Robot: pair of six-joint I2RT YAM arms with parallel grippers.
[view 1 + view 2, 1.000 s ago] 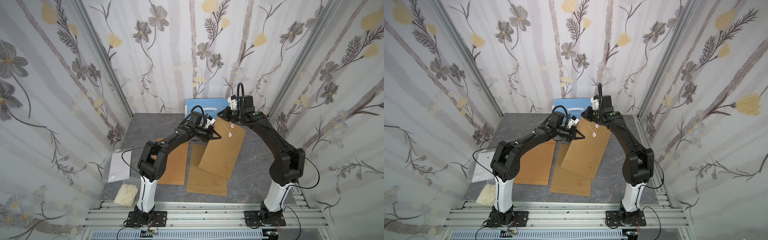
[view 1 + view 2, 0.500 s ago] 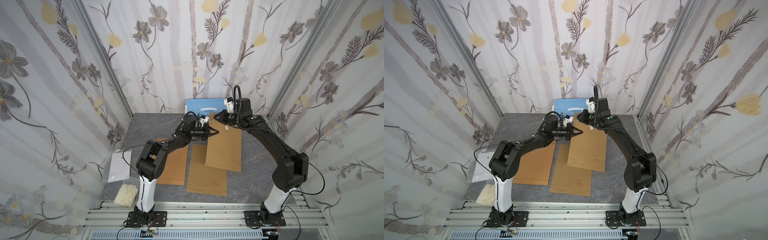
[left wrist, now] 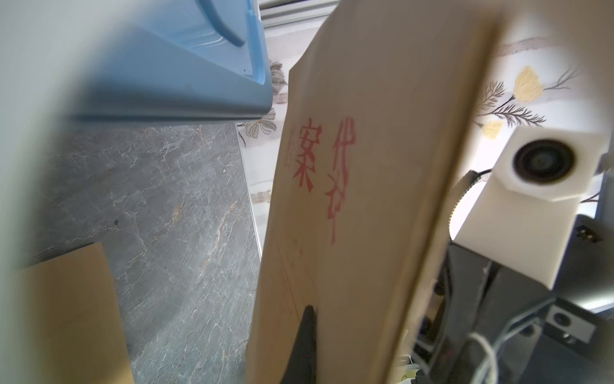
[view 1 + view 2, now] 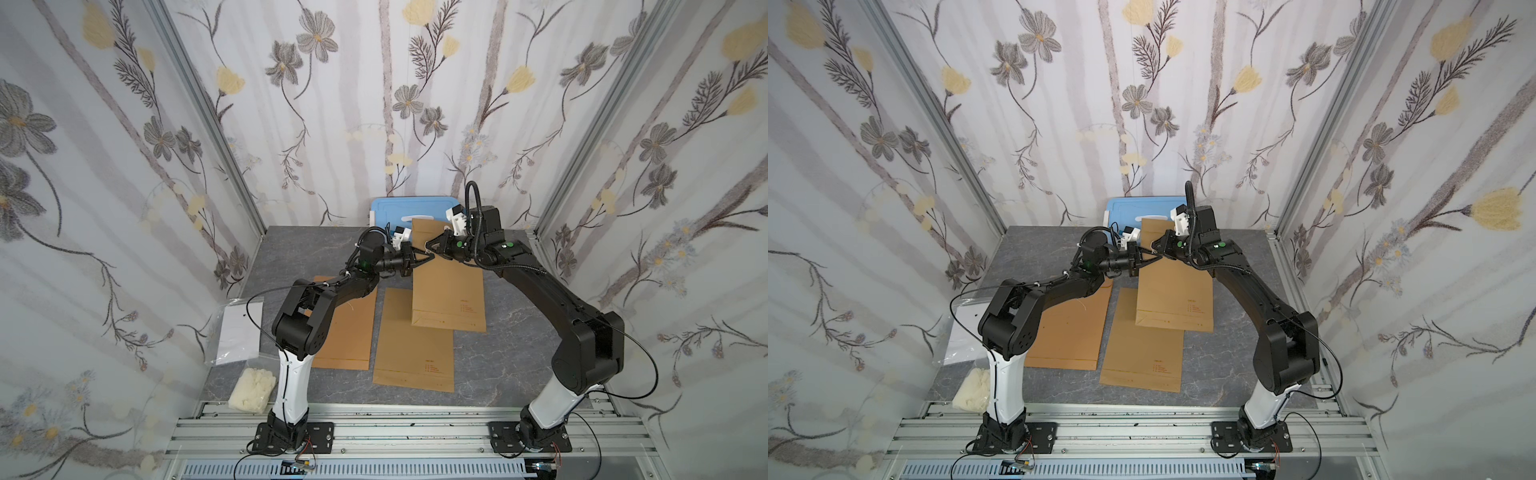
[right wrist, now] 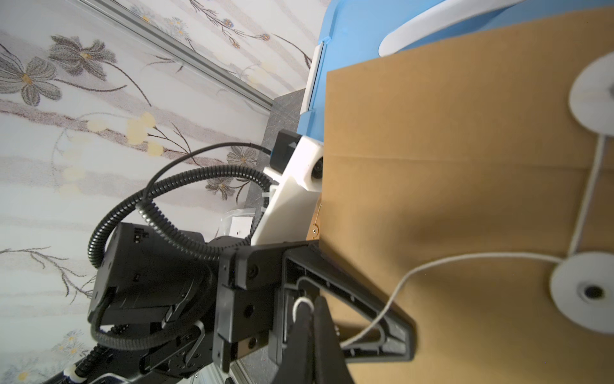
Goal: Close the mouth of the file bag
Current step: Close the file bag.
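Note:
The file bag (image 4: 449, 286), a brown kraft envelope, is tilted, its top lifted and its bottom edge on a flat bag. In the left wrist view it (image 3: 352, 199) shows red characters. My left gripper (image 4: 429, 258) is shut on the bag's left edge near the top; one black finger (image 3: 306, 332) lies against the paper. The flap side carries two white discs (image 5: 585, 292) (image 5: 594, 96) and a white string (image 5: 402, 282). My right gripper (image 5: 309, 307) is shut on the string's end, close beside the left gripper (image 5: 392, 332). In both top views it (image 4: 1158, 248) is just behind the left fingertips.
Two more brown file bags (image 4: 413, 340) (image 4: 349, 324) lie flat on the grey marble table (image 4: 299, 249). A blue box (image 4: 395, 210) stands against the back wall behind the held bag. A clear plastic sleeve (image 4: 241, 328) and a white crumpled lump (image 4: 253, 388) lie at the front left.
The held file bag has swung from slanted to square with the table and shifted back. The left gripper moved back with it, the right one came toward the front, and they now sit closer together.

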